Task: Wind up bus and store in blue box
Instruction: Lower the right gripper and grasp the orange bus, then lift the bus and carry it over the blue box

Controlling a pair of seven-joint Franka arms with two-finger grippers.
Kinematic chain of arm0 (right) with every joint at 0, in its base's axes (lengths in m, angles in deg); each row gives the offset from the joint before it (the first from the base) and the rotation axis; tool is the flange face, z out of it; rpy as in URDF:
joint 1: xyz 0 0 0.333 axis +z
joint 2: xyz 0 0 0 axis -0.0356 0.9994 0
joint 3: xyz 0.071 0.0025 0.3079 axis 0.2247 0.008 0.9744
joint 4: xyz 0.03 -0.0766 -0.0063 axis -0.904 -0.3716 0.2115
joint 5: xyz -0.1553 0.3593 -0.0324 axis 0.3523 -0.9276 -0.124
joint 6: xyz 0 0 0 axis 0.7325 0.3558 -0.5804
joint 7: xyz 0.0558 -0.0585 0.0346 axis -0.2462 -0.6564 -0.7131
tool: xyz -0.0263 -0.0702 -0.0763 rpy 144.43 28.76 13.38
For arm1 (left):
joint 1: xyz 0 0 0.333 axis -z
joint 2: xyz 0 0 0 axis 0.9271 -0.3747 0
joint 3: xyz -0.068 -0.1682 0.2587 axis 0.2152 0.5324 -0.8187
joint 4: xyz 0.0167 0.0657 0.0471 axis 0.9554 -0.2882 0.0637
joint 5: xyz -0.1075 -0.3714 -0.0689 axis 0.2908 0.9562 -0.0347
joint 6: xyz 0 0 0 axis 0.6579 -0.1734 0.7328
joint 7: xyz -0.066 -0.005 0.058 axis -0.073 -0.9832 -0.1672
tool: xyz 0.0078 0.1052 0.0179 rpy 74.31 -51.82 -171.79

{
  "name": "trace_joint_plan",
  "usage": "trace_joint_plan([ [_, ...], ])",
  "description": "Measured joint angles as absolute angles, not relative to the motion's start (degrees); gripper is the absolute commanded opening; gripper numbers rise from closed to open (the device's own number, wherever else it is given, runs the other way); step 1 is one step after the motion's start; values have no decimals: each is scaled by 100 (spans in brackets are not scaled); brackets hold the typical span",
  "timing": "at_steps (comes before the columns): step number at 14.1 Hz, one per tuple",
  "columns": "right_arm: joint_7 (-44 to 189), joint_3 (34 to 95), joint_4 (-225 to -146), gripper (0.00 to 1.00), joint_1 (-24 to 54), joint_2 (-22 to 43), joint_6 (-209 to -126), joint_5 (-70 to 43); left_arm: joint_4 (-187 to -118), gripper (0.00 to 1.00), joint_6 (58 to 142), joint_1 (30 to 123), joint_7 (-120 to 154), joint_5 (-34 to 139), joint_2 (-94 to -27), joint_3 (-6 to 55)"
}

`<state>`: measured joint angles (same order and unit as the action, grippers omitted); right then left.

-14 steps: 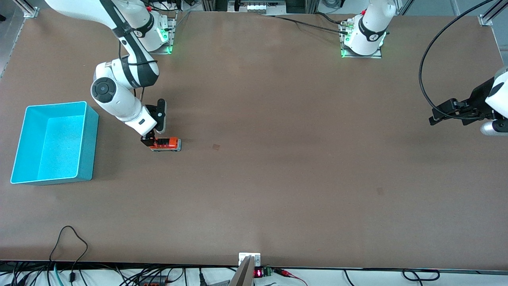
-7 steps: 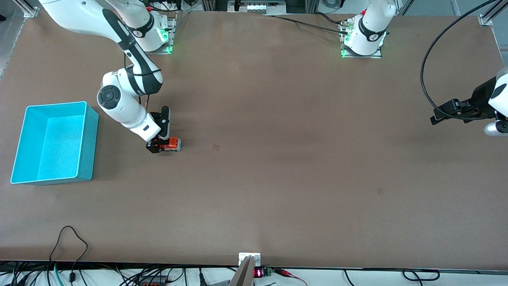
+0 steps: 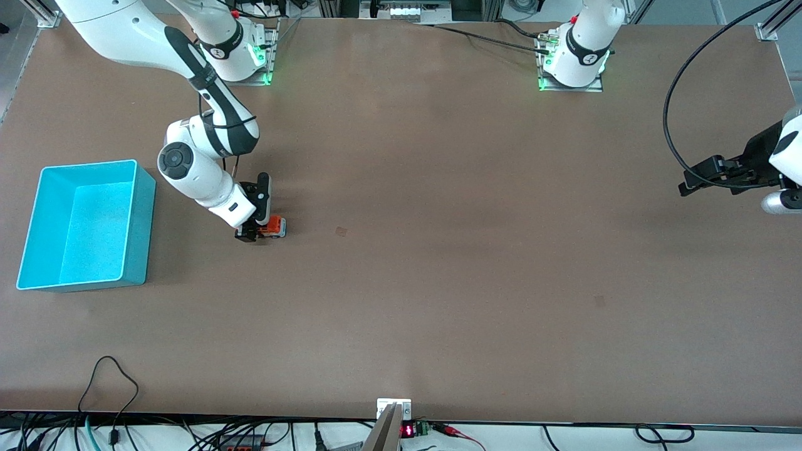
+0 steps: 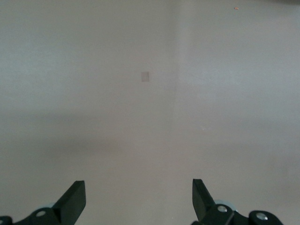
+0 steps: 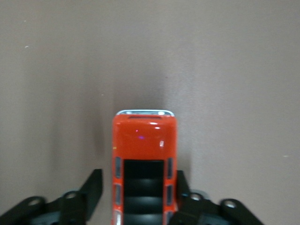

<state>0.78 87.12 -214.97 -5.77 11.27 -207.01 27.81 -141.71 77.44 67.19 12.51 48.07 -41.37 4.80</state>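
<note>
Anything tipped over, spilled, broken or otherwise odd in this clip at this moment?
Nothing stands out. The bus sits upright on the table between the right hand's fingers, the blue box stands level and holds nothing, and the left hand waits open over bare table.

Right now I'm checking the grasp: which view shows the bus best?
The right wrist view: the bus fills it, between the right gripper fingers. The front view shows it small, partly hidden; the left wrist view shows none of it.

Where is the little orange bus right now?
The bus sits on the table between the right gripper's fingers, beside the blue box, on the side of it toward the left arm's end.
</note>
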Motion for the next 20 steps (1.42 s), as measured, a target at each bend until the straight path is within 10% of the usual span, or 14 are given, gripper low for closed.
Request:
trace_joint_plan([
  [12,3601,8671,-21362,0,-691,-331,-18894,2766,-14171,100,7743,6541,1251,4752,-4088,746],
  [20,5200,7256,-21347,0,-783,-933,-18024,2773,-14188,100,7743,6844,1252,4679,-4030,423],
])
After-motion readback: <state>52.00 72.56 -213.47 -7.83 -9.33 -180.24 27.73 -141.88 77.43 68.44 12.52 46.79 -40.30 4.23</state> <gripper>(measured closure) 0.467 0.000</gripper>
